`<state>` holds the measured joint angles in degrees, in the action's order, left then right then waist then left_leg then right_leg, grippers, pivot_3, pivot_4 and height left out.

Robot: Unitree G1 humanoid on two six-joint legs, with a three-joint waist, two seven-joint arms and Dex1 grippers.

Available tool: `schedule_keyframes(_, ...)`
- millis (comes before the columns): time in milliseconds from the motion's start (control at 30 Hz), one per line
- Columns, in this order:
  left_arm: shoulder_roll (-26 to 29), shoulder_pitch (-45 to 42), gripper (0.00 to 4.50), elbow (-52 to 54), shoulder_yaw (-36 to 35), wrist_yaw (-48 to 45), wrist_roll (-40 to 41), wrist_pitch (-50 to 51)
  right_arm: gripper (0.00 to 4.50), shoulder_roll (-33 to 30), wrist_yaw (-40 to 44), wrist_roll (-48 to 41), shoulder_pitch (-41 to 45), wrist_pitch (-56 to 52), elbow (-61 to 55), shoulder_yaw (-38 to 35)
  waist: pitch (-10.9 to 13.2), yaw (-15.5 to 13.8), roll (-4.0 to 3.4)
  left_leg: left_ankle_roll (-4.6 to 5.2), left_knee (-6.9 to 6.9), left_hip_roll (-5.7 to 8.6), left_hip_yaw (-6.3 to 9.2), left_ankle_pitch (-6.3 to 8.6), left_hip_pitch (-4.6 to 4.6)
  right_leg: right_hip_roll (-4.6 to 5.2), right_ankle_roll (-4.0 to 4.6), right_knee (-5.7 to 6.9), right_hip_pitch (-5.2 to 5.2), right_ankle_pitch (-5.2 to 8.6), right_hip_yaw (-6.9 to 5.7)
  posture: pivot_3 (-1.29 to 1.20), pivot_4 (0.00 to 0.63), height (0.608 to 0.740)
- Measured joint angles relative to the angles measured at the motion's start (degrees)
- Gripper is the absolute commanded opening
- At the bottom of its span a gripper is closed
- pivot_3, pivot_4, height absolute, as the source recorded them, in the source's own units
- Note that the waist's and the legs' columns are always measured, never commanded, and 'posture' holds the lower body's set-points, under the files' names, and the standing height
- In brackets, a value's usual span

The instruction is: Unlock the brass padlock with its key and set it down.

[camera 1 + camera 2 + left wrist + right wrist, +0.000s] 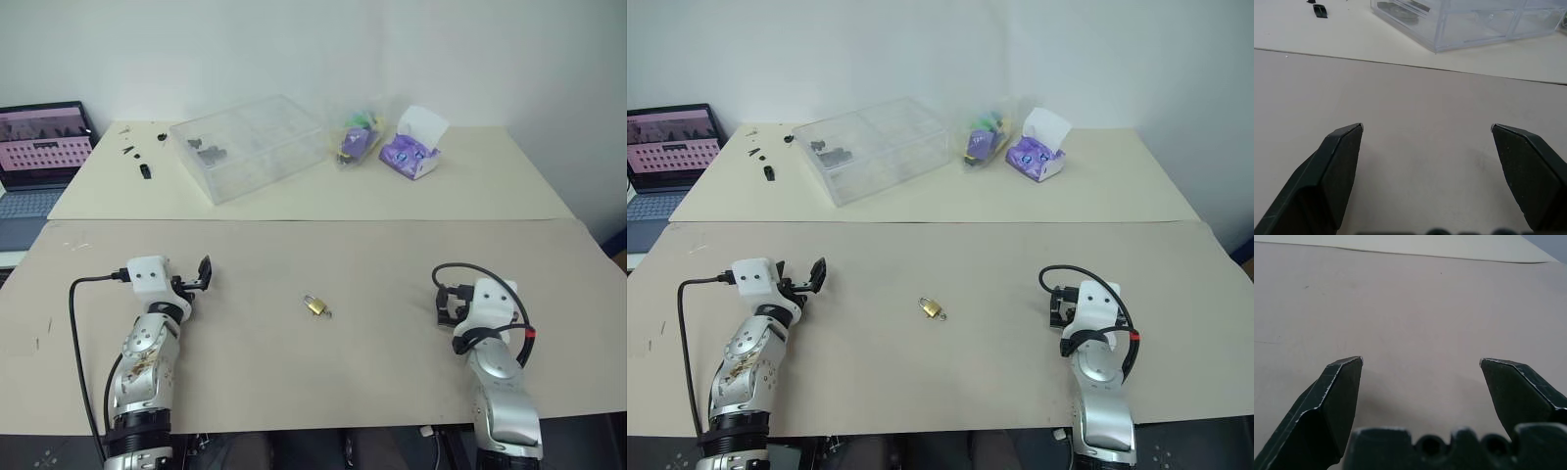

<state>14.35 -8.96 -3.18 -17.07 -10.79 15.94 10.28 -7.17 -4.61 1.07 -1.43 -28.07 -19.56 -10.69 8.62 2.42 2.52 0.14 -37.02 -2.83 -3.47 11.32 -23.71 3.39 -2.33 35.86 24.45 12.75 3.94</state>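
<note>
Far left there's a laptop (39, 147) with its screen lit, sitting off the edge of the surface (294, 372). Next along, the left pincer (196, 276) hangs over the tan surface with its fingers spread wide, nothing in it. Behind it on the paler back part are a few small black bits (144, 170) and a clear plastic box (250, 147).

Dead center is the brass padlock (315, 305), lying on the surface on its own, well apart from both pincers, roughly midway between them. There's a thin silvery bit at its lower right, can't tell if that's the key.

Further back and right are a small bag of colourful stuff (359, 140) and a purple-and-white carton (414, 147). Then the right pincer (449, 302), also spread wide and empty.
</note>
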Motion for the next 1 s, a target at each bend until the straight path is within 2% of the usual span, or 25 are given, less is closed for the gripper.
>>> schedule_keyframes(133,1.73,-1.17,4.46,-2.28,0.37,-2.54,-0.01,-0.22,4.50,-1.43,1.51,0.13,0.73,-0.19,0.61,1.33,0.01,0.07,0.00,0.00,0.00,0.00,-0.01,0.00,0.00,-0.01,0.11,0.00,0.03,0.09,-0.01,0.00,0.150,0.740)
schedule_keyframes(267,8.13,-2.96,4.46,-5.68,2.48,-13.25,0.23,-1.71,4.50,-9.41,13.01,-3.31,3.80,-2.81,-0.11,4.98,0.03,0.16,0.00,0.01,0.04,0.00,-0.03,-0.01,0.03,-0.02,0.25,0.01,0.04,0.16,-0.01,0.00,0.150,0.740)
schedule_keyframes(433,16.75,-4.49,4.46,-5.40,5.60,-30.08,3.06,-1.28,4.50,-17.33,29.21,-17.30,3.67,-8.41,-7.61,2.70,0.05,-0.35,0.00,0.02,0.17,0.01,0.04,0.03,-0.07,-0.01,0.45,0.02,0.07,0.22,-0.06,0.00,0.150,0.740)
schedule_keyframes(533,21.32,-7.39,4.46,-4.26,8.95,-40.42,5.01,0.38,4.50,-23.07,40.18,-28.64,-0.51,-11.95,-14.22,1.79,0.08,-1.07,0.04,0.01,0.21,0.02,0.15,0.10,-0.14,0.00,0.37,-0.04,0.07,0.21,-0.19,0.00,0.150,0.740)
schedule_keyframes(633,24.66,-10.67,4.46,-3.46,12.90,-51.41,7.12,1.97,4.50,-24.87,47.50,-37.65,-2.70,-13.39,-17.86,1.76,0.10,-1.24,0.05,0.01,0.21,0.01,0.12,0.13,-0.11,-0.02,0.43,-0.06,0.06,0.31,-0.18,0.00,0.150,0.740)
schedule_keyframes(767,26.83,-12.42,4.46,-3.66,18.35,-63.44,8.07,2.58,4.50,-24.98,47.16,-39.06,-0.15,-13.56,-18.31,4.04,0.11,-0.63,0.07,0.01,0.19,-0.01,0.09,0.13,-0.06,-0.03,0.29,-0.04,0.06,0.50,-0.16,0.00,0.150,0.740)
schedule_keyframes(900,26.79,-15.45,4.46,-6.99,19.70,-65.76,7.44,2.61,4.50,-24.12,41.87,-35.08,4.87,-13.65,-16.86,8.23,0.12,-0.69,0.09,0.05,0.12,-0.02,0.15,0.10,-0.04,-0.07,0.27,0.09,0.10,0.46,-0.17,0.00,0.150,0.740)
schedule_keyframes(1000,26.64,-17.03,4.46,-8.39,19.19,-64.88,6.91,2.62,4.50,-23.50,38.02,-30.77,10.36,-15.15,-16.85,15.44,0.12,-0.50,0.09,0.06,0.11,-0.02,0.15,0.09,-0.06,-0.09,0.29,0.13,0.14,0.46,-0.17,0.00,0.150,0.740)
